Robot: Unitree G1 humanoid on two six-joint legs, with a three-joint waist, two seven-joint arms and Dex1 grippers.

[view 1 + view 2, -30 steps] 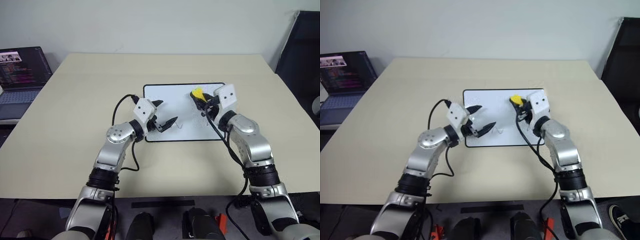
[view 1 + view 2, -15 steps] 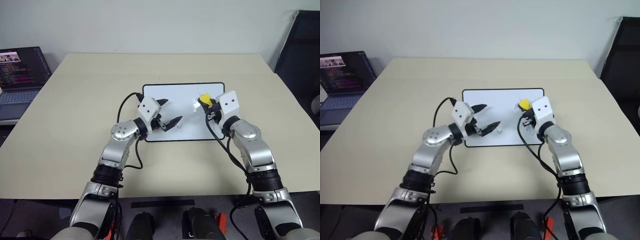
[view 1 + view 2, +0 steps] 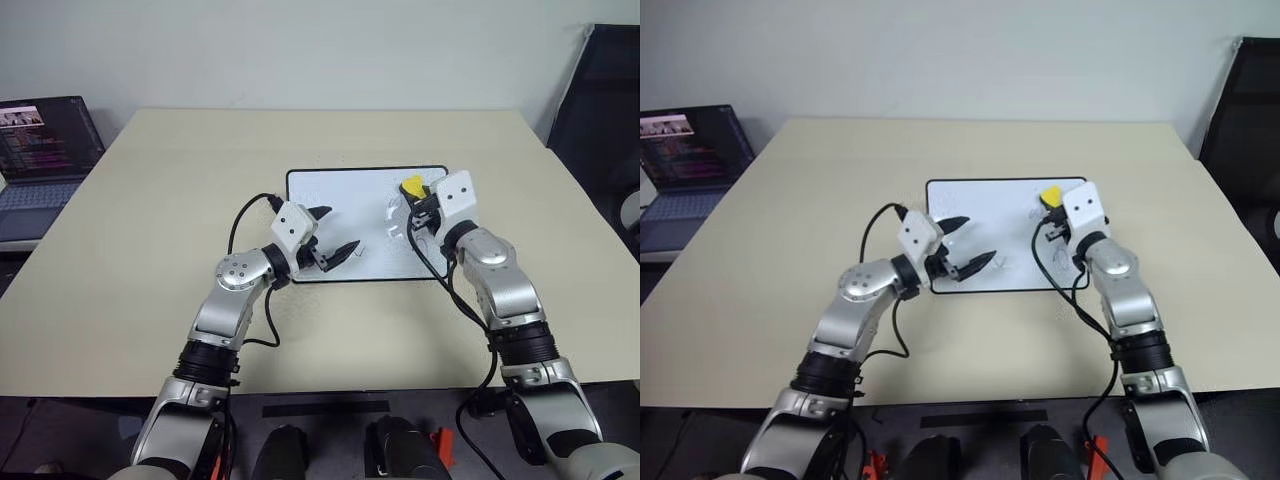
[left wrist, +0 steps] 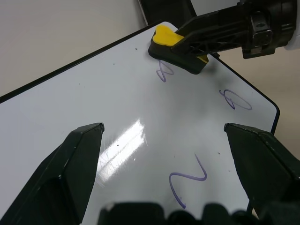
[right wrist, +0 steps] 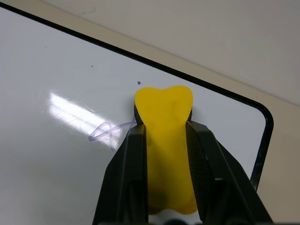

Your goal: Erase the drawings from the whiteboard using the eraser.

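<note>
Yellow, black-bottomed block eraser is clamped in the right tool near the glossy black-framed whiteboard's far right corner. Purple pen drawings are seen between it and the left tool, whose fingers are held apart. Bare beige worktop is seen around the board.

The whiteboard is lying in the middle of the table, the eraser is sitting on its far right part beside the drawings, and a laptop is standing at far left
</note>
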